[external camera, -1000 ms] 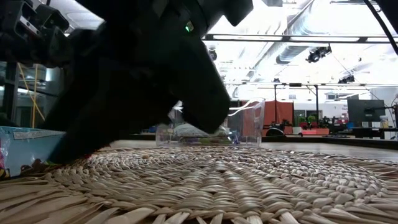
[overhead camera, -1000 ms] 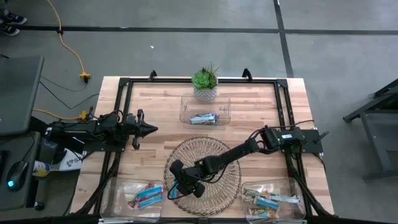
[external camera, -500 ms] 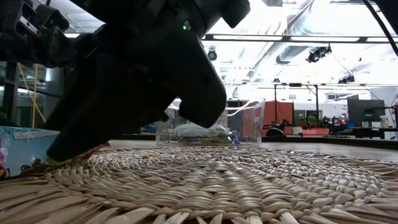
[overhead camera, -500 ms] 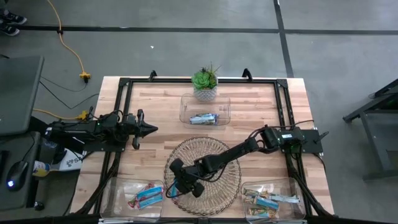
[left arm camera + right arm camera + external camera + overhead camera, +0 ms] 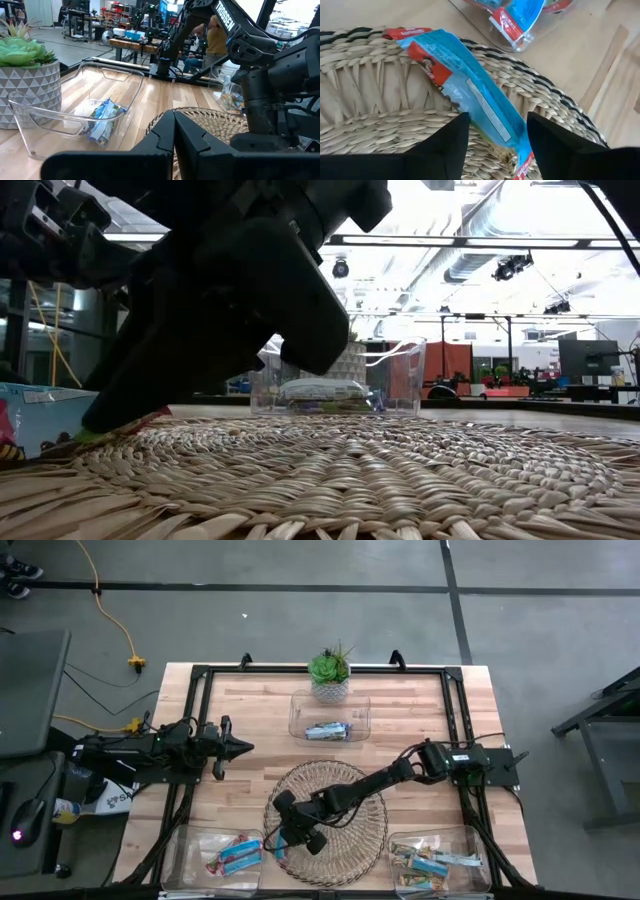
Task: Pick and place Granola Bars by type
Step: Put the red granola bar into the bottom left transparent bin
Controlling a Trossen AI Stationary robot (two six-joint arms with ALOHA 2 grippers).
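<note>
A bright blue granola bar with red ends (image 5: 480,107) lies slantwise on the left near rim of the round wicker tray (image 5: 350,785). My right gripper (image 5: 284,840) reaches over the tray and has the bar between its fingers (image 5: 495,145). The bar's end also shows under the gripper in the low view (image 5: 135,425). My left gripper (image 5: 240,748) waits at the table's left side, shut and empty (image 5: 174,122). My right gripper stands open around the blue bar across its width, one finger (image 5: 452,145) beside each long edge (image 5: 517,132), near the bar's nearer end. The fingers come from above, slanting down. The bar's far red end (image 5: 407,34) rests on the tray's woven rim.
A clear bin (image 5: 215,855) at the near left holds blue bars, just beyond the tray rim (image 5: 520,20). A clear bin (image 5: 435,862) at the near right holds tan-green bars. A far bin (image 5: 330,718) holds a silvery-blue bar, with a potted plant (image 5: 330,672) behind it.
My right gripper has shifted a little toward the table's left edge and risen slightly over the tray rim, and the bar's end shows more beneath it.
</note>
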